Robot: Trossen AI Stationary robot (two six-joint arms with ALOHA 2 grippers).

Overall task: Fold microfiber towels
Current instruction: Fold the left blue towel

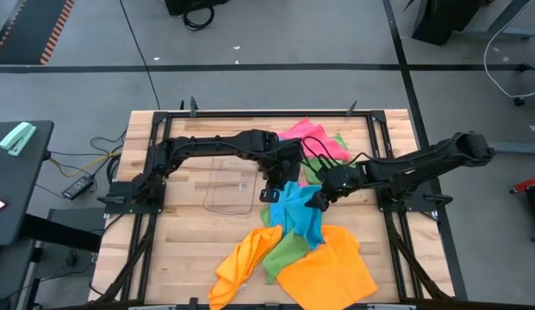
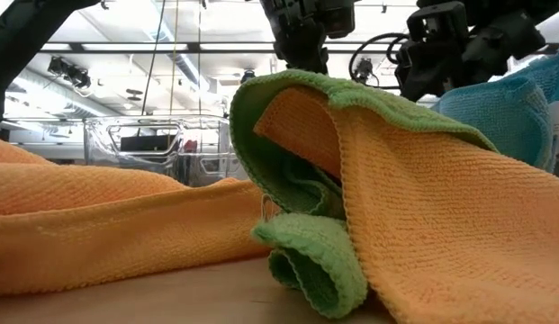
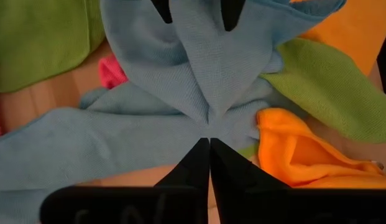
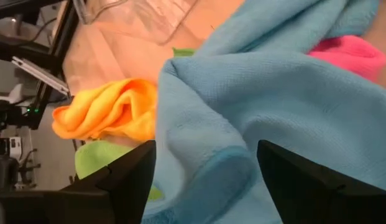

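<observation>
- No towel looks folded yet; as far as the views show, every cloth lies crumpled or loosely heaped on the slatted wooden desk (image 1: 181,258), so I judge the task at an early stage.
- Sky-blue microfiber towel (image 1: 297,211): bunched near the desk's centre, between the two arms, part of it drawn upward. It is the one being worked.
- Left tool (image 3: 209,142): pinched tight on a gathered point of the sky-blue towel; in the left wrist view the cloth radiates in pleats from the fingertips.
- Right tool (image 4: 205,180): jaws spread wide, poised just over the same blue cloth, which fills the gap between its fingers (image 4: 127,177) in its own wrist view. I cannot tell whether it touches the fabric; nothing is gripped.
- Large orange microfiber towel (image 1: 327,271): spread in a rumpled sheet at the near edge of the desk, unfolded.
- Second orange microfiber cloth (image 1: 241,263): crumpled in a ridge beside it, towards the left arm's side.
- Green microfiber towel (image 1: 284,250): wedged between the two orange ones, partly under the blue; a curled edge shows close in the low view.
- Bright pink microfiber towel (image 1: 310,138): heaped at the far edge, with another green cloth (image 1: 336,144) touching it.
- Small clear plastic tray (image 1: 228,185): sits on the desk under the left arm, beside the blue towel; it appears to hold nothing.
- Left to do: flatten and fold the blue towel, then all the others.
</observation>
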